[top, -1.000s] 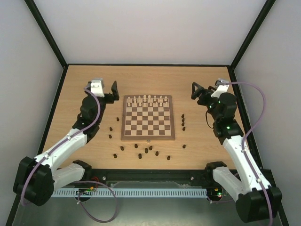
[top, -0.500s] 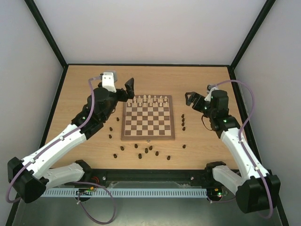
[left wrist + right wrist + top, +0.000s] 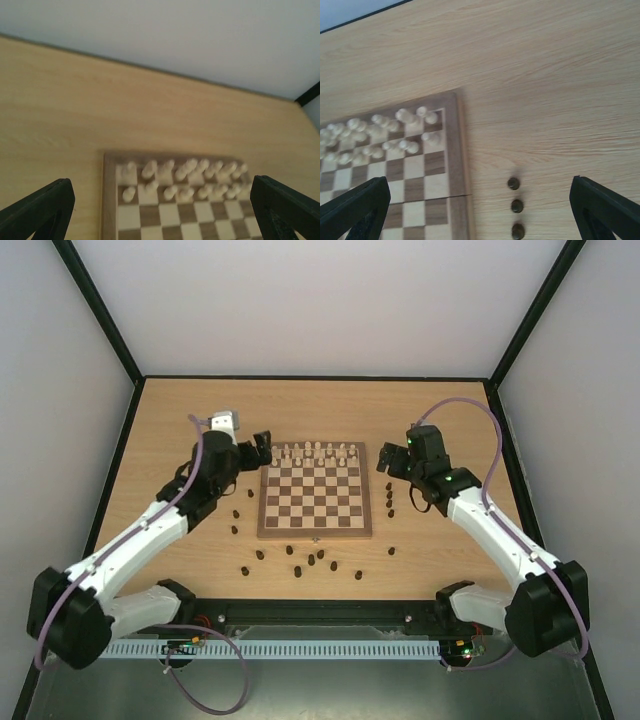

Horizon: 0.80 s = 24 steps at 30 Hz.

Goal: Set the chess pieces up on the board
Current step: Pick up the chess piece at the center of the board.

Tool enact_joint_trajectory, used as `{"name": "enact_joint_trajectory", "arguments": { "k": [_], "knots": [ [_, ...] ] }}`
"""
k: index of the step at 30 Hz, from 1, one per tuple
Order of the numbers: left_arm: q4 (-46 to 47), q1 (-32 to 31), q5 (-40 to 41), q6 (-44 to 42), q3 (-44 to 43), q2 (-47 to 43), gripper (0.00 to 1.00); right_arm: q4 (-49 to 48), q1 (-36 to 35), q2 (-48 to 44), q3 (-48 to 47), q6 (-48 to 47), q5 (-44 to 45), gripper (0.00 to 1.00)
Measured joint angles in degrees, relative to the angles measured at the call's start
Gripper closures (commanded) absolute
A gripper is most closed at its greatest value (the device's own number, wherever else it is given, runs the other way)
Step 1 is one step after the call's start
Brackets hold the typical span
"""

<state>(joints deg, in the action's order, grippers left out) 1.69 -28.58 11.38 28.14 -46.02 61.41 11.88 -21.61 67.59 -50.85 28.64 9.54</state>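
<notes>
The board (image 3: pixel 315 490) lies mid-table, with cream-white pieces on its two far rows. Dark brown chess pieces (image 3: pixel 310 561) lie scattered on the table in front of it; four stand in a column right of it (image 3: pixel 390 499), and a few more lie left of it (image 3: pixel 236 512). My left gripper (image 3: pixel 260 448) hovers open at the board's far-left corner, holding nothing. My right gripper (image 3: pixel 392 461) hangs open above the table by the far-right corner, just beyond the column of four (image 3: pixel 517 205). Both wrist views show the board (image 3: pixel 111 200) (image 3: pixel 455 150) between wide-spread fingers.
White walls with black frame posts enclose the wooden table (image 3: pixel 320 405). Bare wood stretches behind the board and along both side edges. The arm bases and a cable rail (image 3: pixel 300 648) sit at the near edge.
Both arms moved a little inward toward the board's far corners. The left gripper came down to the far-left corner and the right one moved left above the four dark pieces.
</notes>
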Motion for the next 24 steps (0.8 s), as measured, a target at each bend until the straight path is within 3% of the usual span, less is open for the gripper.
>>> {"name": "enact_joint_trajectory", "arguments": {
  "k": [8,15,24],
  "knots": [
    [-3.69,-0.55,-0.48,0.92,0.15,10.58,0.01,0.74,-0.13,6.86,-0.13,-0.74,6.67,0.24],
    [-6.60,-2.16,7.45,0.74,0.48,8.76,0.01,2.03,-0.13,16.70,-3.41,-2.08,6.71,0.39],
    [-11.52,-0.96,18.88,6.23,1.07,8.41,0.01,2.58,-0.13,21.55,-5.66,-2.73,8.24,0.54]
  ]
}}
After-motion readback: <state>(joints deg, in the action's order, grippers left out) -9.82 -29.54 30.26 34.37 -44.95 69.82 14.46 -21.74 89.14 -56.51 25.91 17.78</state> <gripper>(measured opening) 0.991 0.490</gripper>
